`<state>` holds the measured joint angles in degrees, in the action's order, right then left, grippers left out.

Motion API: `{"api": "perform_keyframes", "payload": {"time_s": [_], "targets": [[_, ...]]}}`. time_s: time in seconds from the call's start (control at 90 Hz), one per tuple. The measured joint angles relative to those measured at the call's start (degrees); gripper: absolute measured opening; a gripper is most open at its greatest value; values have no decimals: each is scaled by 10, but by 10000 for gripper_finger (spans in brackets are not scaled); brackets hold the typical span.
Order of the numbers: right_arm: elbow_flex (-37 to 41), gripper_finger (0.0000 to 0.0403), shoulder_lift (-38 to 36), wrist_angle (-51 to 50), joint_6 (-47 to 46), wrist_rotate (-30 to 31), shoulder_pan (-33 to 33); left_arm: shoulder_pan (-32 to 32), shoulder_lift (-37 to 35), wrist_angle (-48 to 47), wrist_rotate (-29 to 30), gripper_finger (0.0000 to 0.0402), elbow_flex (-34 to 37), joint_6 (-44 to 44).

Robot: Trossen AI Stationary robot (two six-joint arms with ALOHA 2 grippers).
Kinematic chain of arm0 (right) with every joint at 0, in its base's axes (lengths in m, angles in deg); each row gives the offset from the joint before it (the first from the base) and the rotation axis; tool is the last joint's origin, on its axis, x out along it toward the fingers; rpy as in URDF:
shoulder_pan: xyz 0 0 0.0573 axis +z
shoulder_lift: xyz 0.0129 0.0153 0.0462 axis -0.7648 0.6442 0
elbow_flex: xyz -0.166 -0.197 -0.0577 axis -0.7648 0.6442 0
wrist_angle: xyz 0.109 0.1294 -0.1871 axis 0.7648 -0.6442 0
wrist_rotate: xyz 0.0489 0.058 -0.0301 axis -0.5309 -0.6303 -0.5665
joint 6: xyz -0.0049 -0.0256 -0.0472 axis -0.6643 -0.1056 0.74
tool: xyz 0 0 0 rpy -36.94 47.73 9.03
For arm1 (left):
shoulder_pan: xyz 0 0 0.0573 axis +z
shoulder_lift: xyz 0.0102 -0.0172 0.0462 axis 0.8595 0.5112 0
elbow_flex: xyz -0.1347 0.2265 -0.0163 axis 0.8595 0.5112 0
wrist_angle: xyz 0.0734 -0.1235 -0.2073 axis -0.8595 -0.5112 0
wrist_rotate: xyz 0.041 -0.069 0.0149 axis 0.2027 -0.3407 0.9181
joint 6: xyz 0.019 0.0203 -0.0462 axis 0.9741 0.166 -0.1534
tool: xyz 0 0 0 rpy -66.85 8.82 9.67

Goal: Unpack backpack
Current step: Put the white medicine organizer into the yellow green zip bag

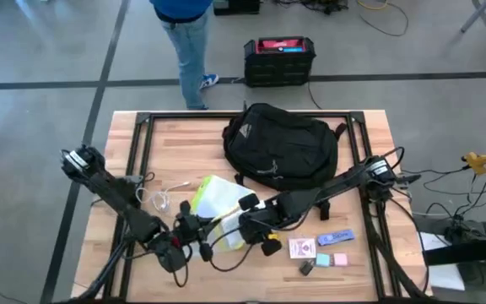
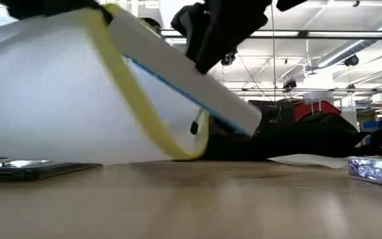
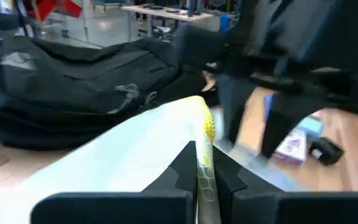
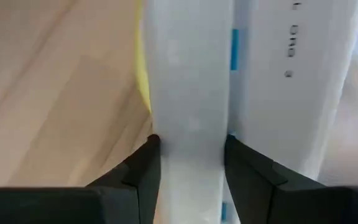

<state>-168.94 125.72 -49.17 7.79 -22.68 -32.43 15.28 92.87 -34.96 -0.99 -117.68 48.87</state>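
Observation:
The black backpack (image 1: pixel 281 145) lies on its side at the table's far middle, with nothing touching it. In front of it a white see-through pouch (image 1: pixel 213 203) with a yellow edge rests with its underside on the table (image 2: pixel 78 156). A flat white box (image 2: pixel 178 73) with a blue stripe slants down out of the pouch. My left gripper (image 1: pixel 194 226) is shut on the pouch's yellow edge. My right gripper (image 1: pixel 241 218) is shut on the white box. My left gripper pinches the pouch's yellow edge (image 3: pixel 205 134) between its two fingers, coming nearly level from the near left. The pouch's wall is drawn up at that edge while its underside stays on the table. My right gripper pinches the white box across its thin sides (image 4: pixel 188 118) between its two fingers. It comes from above (image 2: pixel 207 40). The box is tilted, with its upper end by the pouch's yellow edge.
Near the right front lie a card box (image 1: pixel 302 247), a blue packet (image 1: pixel 336 238), small pink and green blocks (image 1: pixel 333 259) and a dark clip (image 1: pixel 308 267). A white cable (image 1: pixel 163 198) lies left of the pouch. A phone (image 2: pixel 32 169) lies flat. A person (image 1: pixel 188 42) stands beyond the far edge.

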Motion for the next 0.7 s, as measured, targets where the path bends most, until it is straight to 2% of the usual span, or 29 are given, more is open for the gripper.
{"api": "perform_keyframes", "payload": {"time_s": [0.144, 0.267, 0.444, 0.578, 0.644, 0.7], "targets": [[0, 116, 19, 17, -7, 10, -6, 16, 9, 43, -48, 0, 0, 43], [0, 84, 38, 18, -8, 12, -10, 27, 14, 42, -86, 0, -1, 47], [1, 38, 46, 58, -5, 17, -18, 28, 18, 41, -101, 0, -1, 47], [1, 10, 25, 31, 10, 39, -9, 29, 18, 37, -103, 0, -1, 47], [0, 2, 5, -5, 16, 20, -3, 28, 18, 33, -105, 0, -1, 47], [0, 2, -4, -50, 14, -20, 4, 28, 18, 32, -112, 0, -1, 47]]}}
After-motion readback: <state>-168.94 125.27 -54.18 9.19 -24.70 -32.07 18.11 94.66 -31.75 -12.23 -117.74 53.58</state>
